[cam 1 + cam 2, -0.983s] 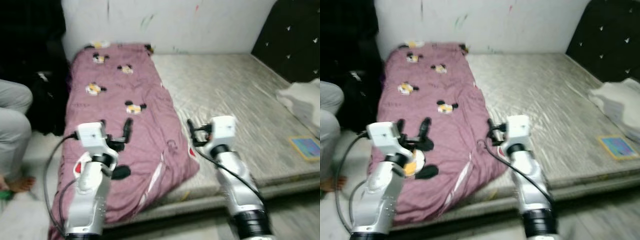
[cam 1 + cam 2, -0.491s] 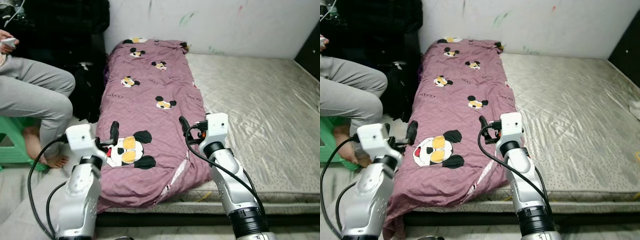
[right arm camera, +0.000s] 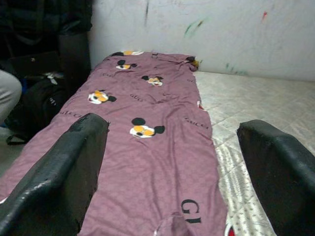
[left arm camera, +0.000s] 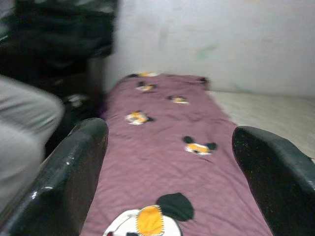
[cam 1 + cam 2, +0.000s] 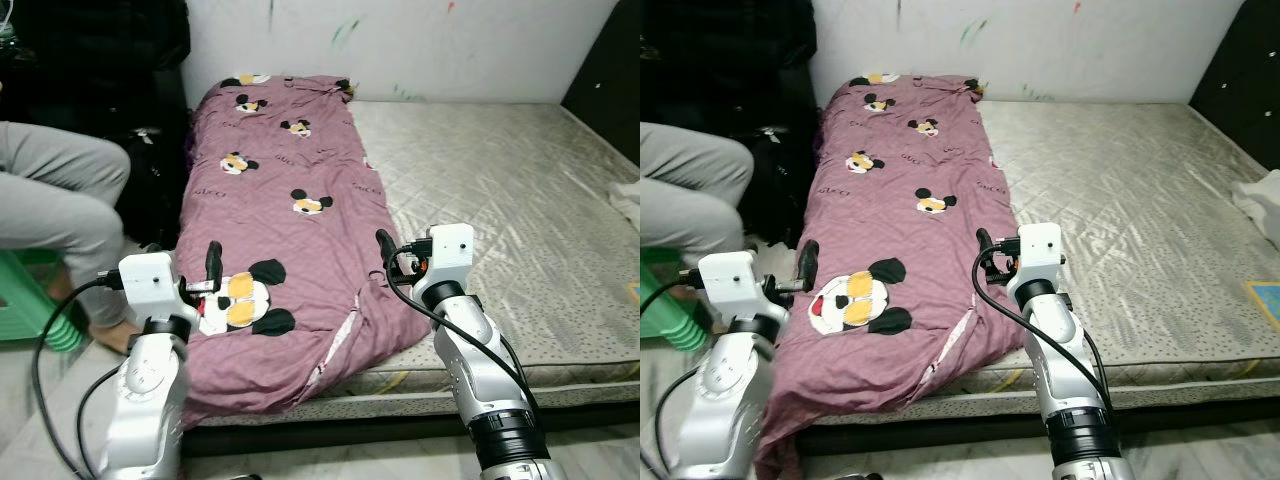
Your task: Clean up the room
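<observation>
On the left side of the bed [image 5: 520, 200] lies a long purple blanket [image 5: 290, 210] with cartoon mouse faces on it. It reaches from the white wall down to the near edge of the mattress, and its corner hangs over the side. The left tool [image 5: 213, 268] is held over the near left part of the blanket, by the big mouse face [image 5: 245, 305], with its fingers wide apart. The right tool [image 5: 384, 247] is over the blanket's right edge, fingers apart too. Neither holds anything. A person's grey trouser leg [image 5: 55, 195] is at the far left, next to a black bag [image 5: 150, 180].
</observation>
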`<state>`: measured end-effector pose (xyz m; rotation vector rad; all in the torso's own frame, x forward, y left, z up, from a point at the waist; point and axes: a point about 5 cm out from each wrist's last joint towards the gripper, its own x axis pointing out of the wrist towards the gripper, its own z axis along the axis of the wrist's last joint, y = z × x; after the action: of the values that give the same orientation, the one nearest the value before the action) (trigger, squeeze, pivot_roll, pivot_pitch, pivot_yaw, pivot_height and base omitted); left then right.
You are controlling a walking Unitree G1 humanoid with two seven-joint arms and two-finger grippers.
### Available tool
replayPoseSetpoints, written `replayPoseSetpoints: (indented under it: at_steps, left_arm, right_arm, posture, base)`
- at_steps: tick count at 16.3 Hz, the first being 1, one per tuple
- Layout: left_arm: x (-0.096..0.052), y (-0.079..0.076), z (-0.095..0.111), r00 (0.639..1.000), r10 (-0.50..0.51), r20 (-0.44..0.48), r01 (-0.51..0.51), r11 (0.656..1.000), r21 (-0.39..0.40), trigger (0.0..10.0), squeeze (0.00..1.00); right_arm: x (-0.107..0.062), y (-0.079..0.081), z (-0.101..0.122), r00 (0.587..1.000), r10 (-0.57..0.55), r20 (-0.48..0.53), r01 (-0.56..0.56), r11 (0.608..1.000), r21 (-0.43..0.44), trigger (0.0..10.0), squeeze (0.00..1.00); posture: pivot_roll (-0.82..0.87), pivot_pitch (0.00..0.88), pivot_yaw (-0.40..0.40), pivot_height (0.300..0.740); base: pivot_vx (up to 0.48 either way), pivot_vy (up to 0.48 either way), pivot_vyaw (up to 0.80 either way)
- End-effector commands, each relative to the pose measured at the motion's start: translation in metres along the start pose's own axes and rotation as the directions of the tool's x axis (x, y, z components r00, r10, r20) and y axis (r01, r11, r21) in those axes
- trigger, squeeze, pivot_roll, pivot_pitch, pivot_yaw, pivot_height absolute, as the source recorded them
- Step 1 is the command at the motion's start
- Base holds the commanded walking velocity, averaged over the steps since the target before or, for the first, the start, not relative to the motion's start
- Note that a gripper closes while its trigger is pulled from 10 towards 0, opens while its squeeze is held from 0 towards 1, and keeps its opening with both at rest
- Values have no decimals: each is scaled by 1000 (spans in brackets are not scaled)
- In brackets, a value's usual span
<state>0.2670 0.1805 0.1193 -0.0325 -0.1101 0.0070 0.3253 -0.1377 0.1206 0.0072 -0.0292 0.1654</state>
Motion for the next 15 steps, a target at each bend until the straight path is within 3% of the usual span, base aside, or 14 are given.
replayPoseSetpoints:
  at_steps: [1,3,5,8,11,15]
  left_arm:
    - [-2,0,2,999,-39,24,39,999,12,10000,0]
    - [-9,9,-3,1000,16,-3,-16,1000,-7,10000,0]
    - [-17,7,-5,1000,13,-13,-12,1000,10,10000,0]
    - [-26,2,-8,999,-3,-37,2,1000,-6,10000,0]
    - [-39,1,-13,997,-9,-76,7,1000,-19,10000,0]
    - [-37,-2,-11,996,-14,-83,12,1000,-22,10000,0]
  right_arm:
    - [1,-6,4,1000,-12,19,12,1000,6,10000,0]
    - [-2,-2,2,1000,-4,11,3,999,49,10000,0]
    - [-10,2,-6,1000,-14,-20,16,996,93,10000,0]
    - [-17,12,-8,999,29,-31,-26,995,100,10000,0]
    - [-26,12,-15,997,44,-64,-39,996,86,10000,0]
    - [-31,14,-18,995,47,-83,-40,995,89,10000,0]
  posture:
    - [19,0,-61,740]
    - [27,0,-58,740]
    - [35,0,-57,740]
    - [33,59,-66,740]
    - [26,98,-64,740]
    - [26,120,-57,740]
  base:
    - [0,0,0]
    - [0,0,0]
    - [0,0,0]
    - [0,0,0]
    - [0,0,0]
    - [0,0,0]
